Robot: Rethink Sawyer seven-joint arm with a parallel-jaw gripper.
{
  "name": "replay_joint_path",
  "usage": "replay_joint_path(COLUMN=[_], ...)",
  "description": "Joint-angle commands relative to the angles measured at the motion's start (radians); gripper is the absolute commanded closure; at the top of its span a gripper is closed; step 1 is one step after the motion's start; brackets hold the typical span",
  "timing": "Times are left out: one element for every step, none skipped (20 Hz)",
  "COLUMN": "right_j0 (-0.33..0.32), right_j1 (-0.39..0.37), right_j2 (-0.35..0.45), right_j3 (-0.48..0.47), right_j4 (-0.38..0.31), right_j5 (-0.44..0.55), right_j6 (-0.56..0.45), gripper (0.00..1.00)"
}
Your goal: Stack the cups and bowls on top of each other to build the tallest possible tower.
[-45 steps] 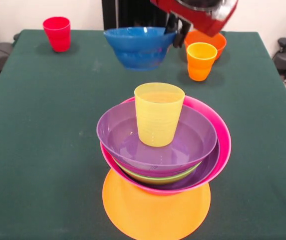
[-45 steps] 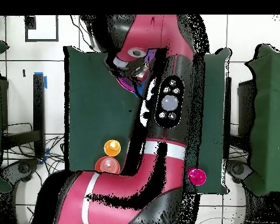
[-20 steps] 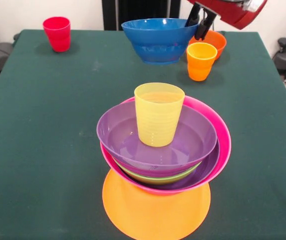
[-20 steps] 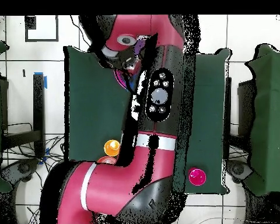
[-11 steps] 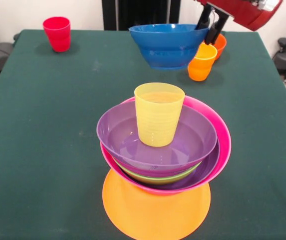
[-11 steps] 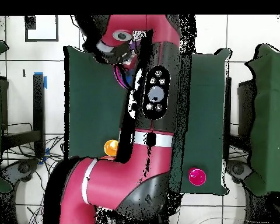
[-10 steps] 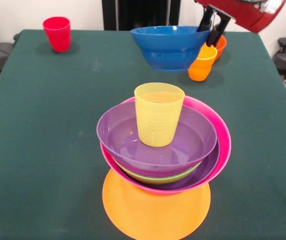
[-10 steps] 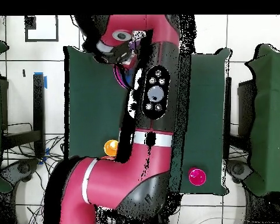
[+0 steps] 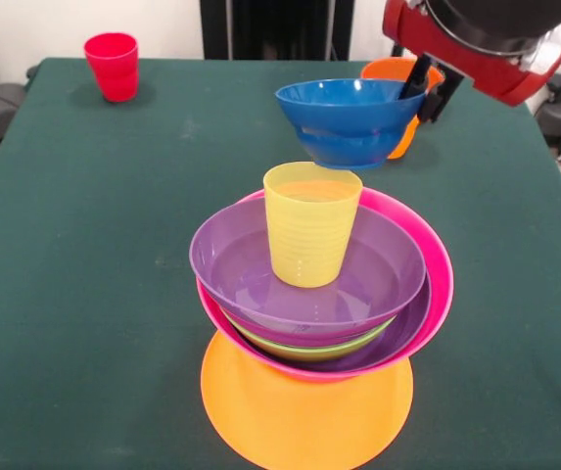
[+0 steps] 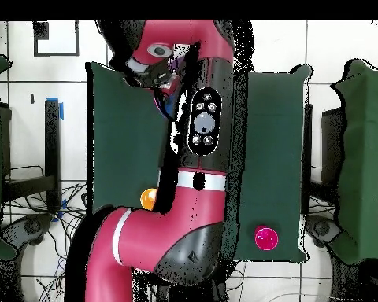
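Front view: the robot's hand is reaching in from the upper right, its dark fingers clamped on the right rim of the small blue bowl, one inside the rim and one outside. The bowl is hanging clear of the table, tilting slightly, just above and behind the translucent yellow cup, not touching it. That cup is standing upright in the top purple bowl of the tower, which is nesting over a second purple bowl and a lime green bowl inside the large pink bowl, all resting on the flat orange plate. A red cup is standing at the far left corner. A red-orange bowl is peeking out behind the blue bowl, below the arm.

Overhead view: the arm is stretching up the table, covering the tower. The hand's fingers cannot be made out here. An orange-yellow cup is showing beside the arm, the red cup near the table's lower right.
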Motion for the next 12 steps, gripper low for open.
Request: replay_joint_path(right_j0=[-0.005, -0.005, -0.005, -0.004, -0.005, -0.006, -0.007, -0.008, -0.008, -0.009, -0.009, -0.008], right_j1=[0.021, 0.018, 0.018, 0.018, 0.021, 0.023, 0.026, 0.028, 0.030, 0.030, 0.031, 0.030], right_j2=[-0.036, -0.043, -0.051, -0.062, -0.071, -0.080, -0.088, -0.098, -0.107, -0.116, -0.121, -0.124], right_j3=[0.029, 0.035, 0.036, 0.034, 0.030, 0.027, 0.024, 0.021, 0.019, 0.019, 0.021, 0.026], right_j4=[0.023, 0.025, 0.028, 0.032, 0.039, 0.045, 0.052, 0.058, 0.064, 0.070, 0.076, 0.080], right_j5=[0.005, 0.002, -0.005, -0.003, -0.003, -0.004, -0.006, -0.007, -0.007, -0.008, -0.011, -0.017], right_j6=[0.168, 0.165, 0.163, 0.160, 0.158, 0.157, 0.154, 0.152, 0.150, 0.148, 0.148, 0.148], gripper=[1.00, 1.00, 1.00, 1.00, 1.00, 1.00, 1.00, 1.00, 1.00, 1.00, 1.00, 1.00])
